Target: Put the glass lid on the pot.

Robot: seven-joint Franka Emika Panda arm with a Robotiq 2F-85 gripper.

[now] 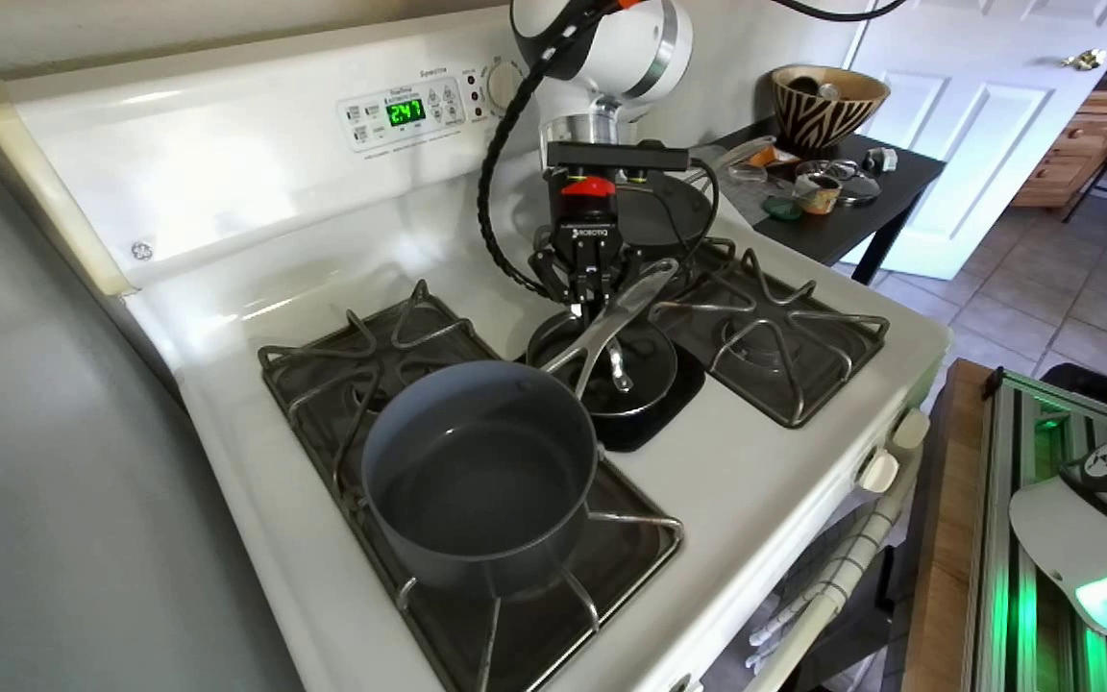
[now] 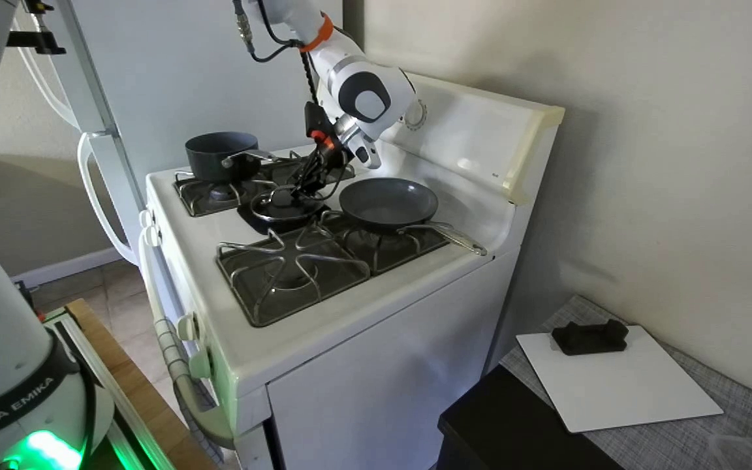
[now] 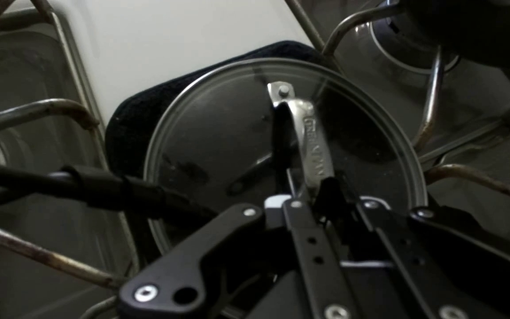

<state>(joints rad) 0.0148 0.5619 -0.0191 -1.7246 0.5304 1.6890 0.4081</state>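
My black gripper (image 3: pixel 326 201) stands narrow, apparently holding the silvery handle (image 3: pixel 317 146) of the round clear glass lid (image 3: pixel 241 133) over a black pad (image 3: pixel 139 118). I should lift it level, clear the deep dark-grey saucepan (image 1: pixel 481 461) and its long straight handle (image 1: pixel 616 312), then lower it centred.

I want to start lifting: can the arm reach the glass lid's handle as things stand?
Most likely yes: in the wrist view the gripper is right at the lid's handle, with nothing else over it; whether it grips is unclear.
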